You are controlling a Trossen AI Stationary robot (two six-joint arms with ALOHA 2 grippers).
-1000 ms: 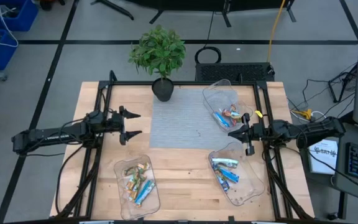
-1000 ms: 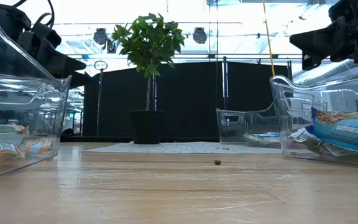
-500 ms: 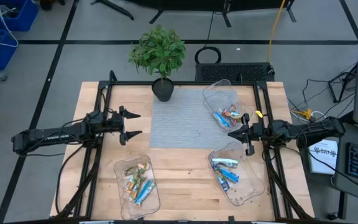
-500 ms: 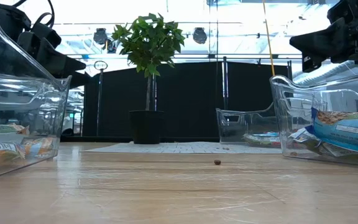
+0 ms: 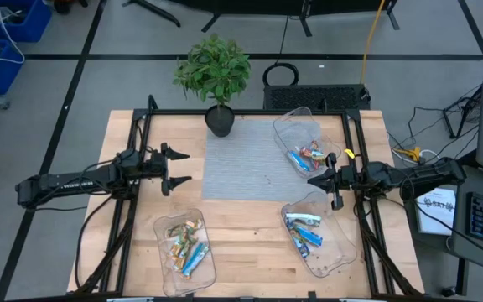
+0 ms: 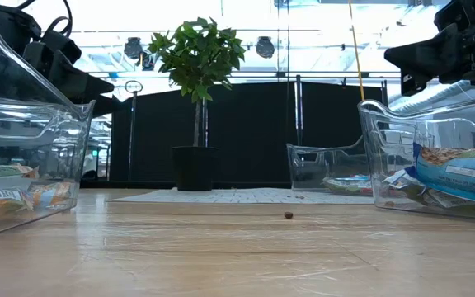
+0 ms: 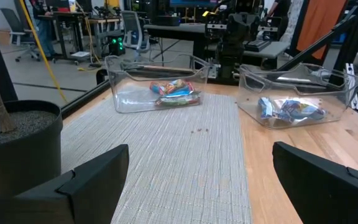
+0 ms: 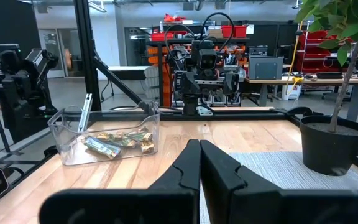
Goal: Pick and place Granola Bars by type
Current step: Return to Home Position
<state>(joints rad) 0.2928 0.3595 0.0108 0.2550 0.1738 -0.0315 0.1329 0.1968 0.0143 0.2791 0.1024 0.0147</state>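
Nothing has shifted over the last second; both arms hang parked at the table's sides, so sorting looks finished; left gripper [image 5: 183, 167] is spread wide, empty; right gripper [image 5: 312, 178] is pinched together on nothing; glossy, crinkly flat granola bars [image 5: 303, 232] lie in three clear rigid plastic bins [image 5: 335, 250] around the ribbed grey mat [image 5: 241, 168].

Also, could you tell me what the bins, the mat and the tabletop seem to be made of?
Bins: clear rigid plastic, glossy; the bars show through the walls, and the rims catch highlights.
Mat: grey woven material, matte, perhaps fabric or vinyl; it has a fine ribbed texture.
Tabletop: light wood, smooth with a slight sheen; the grain is visible.
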